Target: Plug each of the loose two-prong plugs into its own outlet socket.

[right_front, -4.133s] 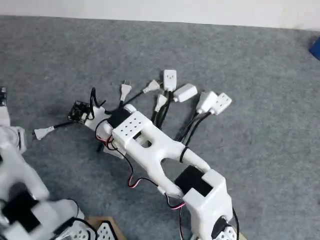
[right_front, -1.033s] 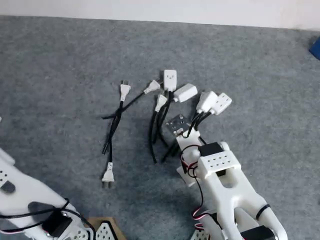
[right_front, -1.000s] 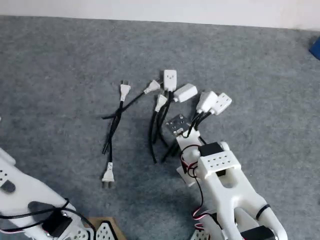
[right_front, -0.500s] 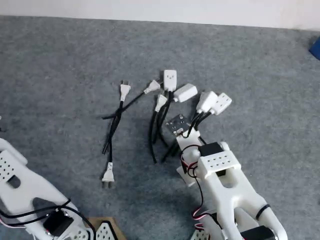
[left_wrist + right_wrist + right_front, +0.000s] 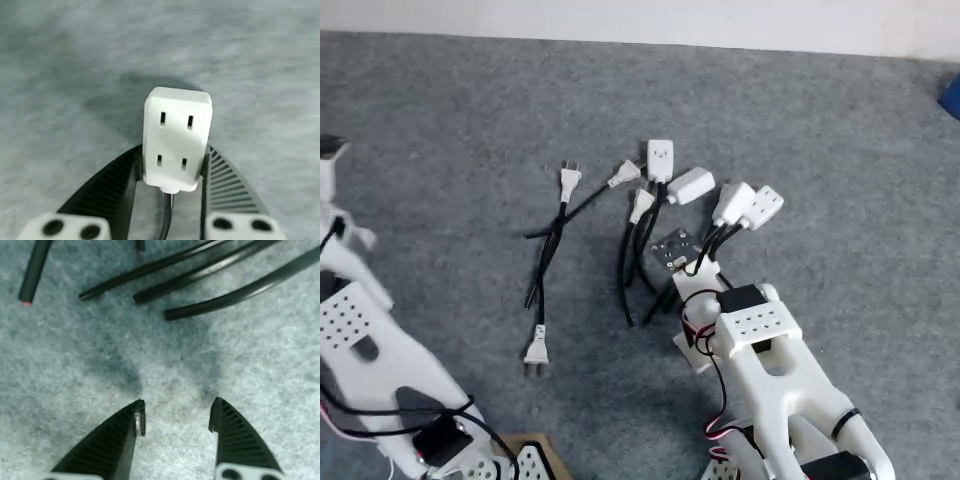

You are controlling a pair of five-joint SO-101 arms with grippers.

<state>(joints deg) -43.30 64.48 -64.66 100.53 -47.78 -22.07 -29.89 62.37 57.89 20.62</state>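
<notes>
On the grey felt-covered counter, the left pincer clenched a white outlet socket, loose two-prong plugs lay between the pincers, and the right pincer stood released just short of black cords.

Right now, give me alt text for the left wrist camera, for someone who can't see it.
The left gripper grips a white outlet socket by its sides, two pairs of slots facing the camera. Its black cord runs back between the fingers, with grey carpet behind.
</notes>
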